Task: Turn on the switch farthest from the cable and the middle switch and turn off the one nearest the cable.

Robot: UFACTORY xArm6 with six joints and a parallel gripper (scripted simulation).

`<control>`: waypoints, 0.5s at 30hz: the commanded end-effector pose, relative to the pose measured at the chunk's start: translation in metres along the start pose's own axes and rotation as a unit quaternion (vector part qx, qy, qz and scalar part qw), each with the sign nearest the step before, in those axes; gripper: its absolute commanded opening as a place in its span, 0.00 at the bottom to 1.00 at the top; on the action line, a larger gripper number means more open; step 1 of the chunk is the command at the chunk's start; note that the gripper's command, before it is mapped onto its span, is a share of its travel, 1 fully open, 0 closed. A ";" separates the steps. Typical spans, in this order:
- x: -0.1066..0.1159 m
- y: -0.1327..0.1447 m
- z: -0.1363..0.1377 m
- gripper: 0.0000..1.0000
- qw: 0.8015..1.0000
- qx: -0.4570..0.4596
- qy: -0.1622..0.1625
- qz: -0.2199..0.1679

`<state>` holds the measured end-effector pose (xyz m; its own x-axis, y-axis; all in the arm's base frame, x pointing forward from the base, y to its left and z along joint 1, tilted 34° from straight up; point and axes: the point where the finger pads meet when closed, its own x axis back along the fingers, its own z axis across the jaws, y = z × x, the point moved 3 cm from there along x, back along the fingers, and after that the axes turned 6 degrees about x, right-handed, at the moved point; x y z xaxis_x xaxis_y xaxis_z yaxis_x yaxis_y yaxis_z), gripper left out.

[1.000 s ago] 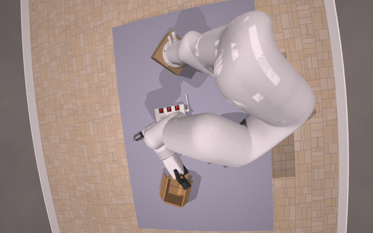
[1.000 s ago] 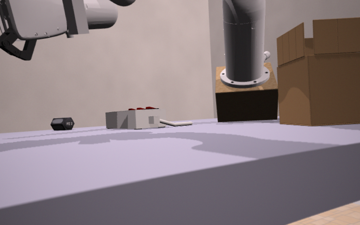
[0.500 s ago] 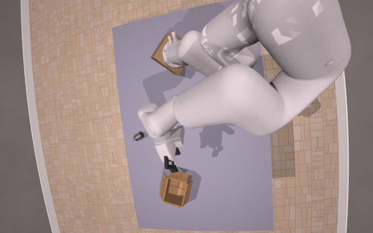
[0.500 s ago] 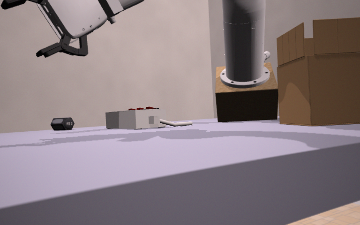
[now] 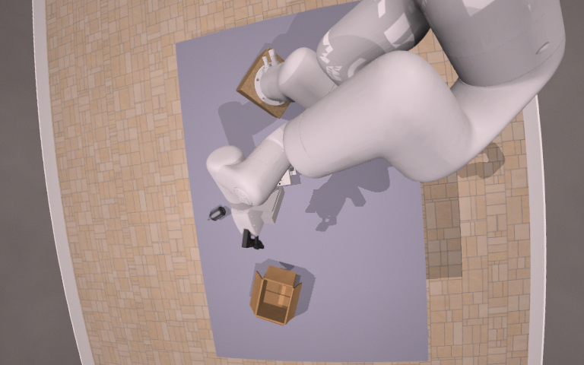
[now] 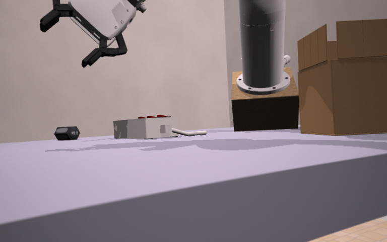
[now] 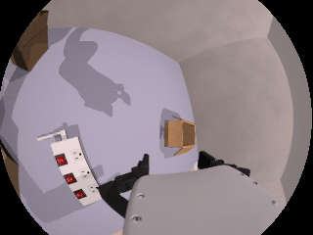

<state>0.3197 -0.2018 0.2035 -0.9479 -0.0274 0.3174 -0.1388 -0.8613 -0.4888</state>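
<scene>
The white power strip (image 6: 136, 128) (image 7: 72, 171) lies the right way up on the lilac table top, with three red switches (image 6: 151, 116) on top. Its white cable (image 6: 190, 132) leaves one end. In the top view only a corner of the strip (image 5: 286, 179) shows from under the arm. I cannot tell which way each switch is set. My gripper (image 5: 253, 242) (image 6: 63, 45) (image 7: 174, 162) is open and empty. It hangs high above the table, off to one side of the strip and apart from it.
A small black hexagonal object (image 5: 217, 212) (image 6: 67, 132) lies beyond the strip's far end. An open cardboard box (image 5: 276, 294) (image 7: 178, 133) stands beyond the gripper. Another cardboard box (image 6: 342, 94) stands beside the arm's wooden pedestal (image 6: 263, 111) (image 5: 252, 88).
</scene>
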 end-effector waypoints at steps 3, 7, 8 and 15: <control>0.018 0.011 -0.016 1.00 0.996 -0.053 -0.062 -0.023; 0.031 0.023 -0.031 1.00 0.989 -0.096 -0.104 -0.048; 0.031 0.023 -0.031 1.00 0.989 -0.096 -0.104 -0.048; 0.044 0.034 -0.044 1.00 0.978 -0.135 -0.144 -0.069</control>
<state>0.2714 -0.2077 0.1704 -0.8381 -0.0643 0.5417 -0.3272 -0.7353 -0.5935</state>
